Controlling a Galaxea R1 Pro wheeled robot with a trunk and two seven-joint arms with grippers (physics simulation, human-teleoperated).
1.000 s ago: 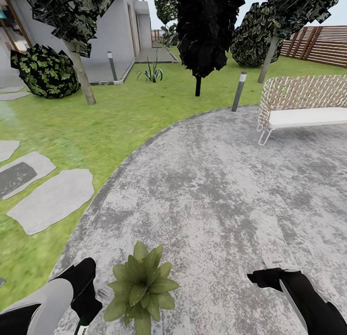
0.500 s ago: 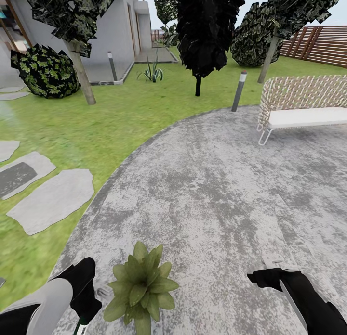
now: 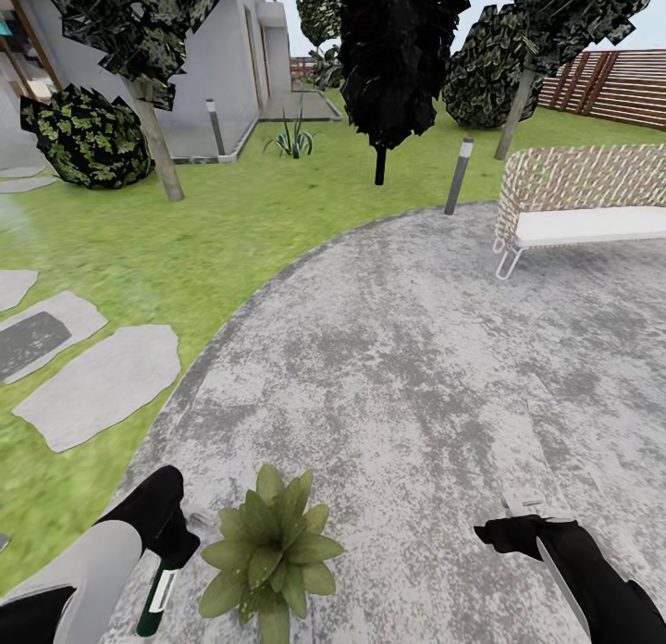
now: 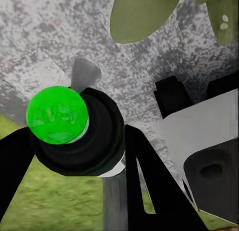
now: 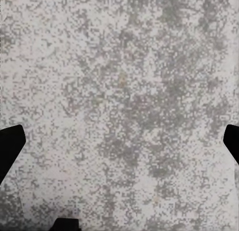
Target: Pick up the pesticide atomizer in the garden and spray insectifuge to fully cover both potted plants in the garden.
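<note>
On the grey gravel patio [image 3: 416, 348], close in front of me, sits one potted plant [image 3: 268, 551], a low rosette of pointed green leaves. My left gripper [image 3: 171, 542] is shut on the pesticide atomizer [image 3: 155, 596], a slim dark-green bottle with a white label, held just left of the plant. In the left wrist view the bottle's bright green end [image 4: 57, 114] sits between the black fingers [image 4: 149, 181], with plant leaves [image 4: 142, 14] beyond. My right gripper [image 3: 518, 524] hangs open over bare gravel, right of the plant; its fingertips [image 5: 10, 146] frame bare gravel.
A white woven bench [image 3: 583, 204] stands at the patio's far right. Bollard lights [image 3: 459, 174] and tree trunks [image 3: 379, 163] rise from the lawn [image 3: 231, 228]. Grey stepping stones [image 3: 102, 385] lie left. A dark bush [image 3: 88, 135] and slatted fence [image 3: 615, 89] stand further off.
My left arm has lifted and turned, so more of the atomizer's body and label shows. The right arm and the plant have not moved.
</note>
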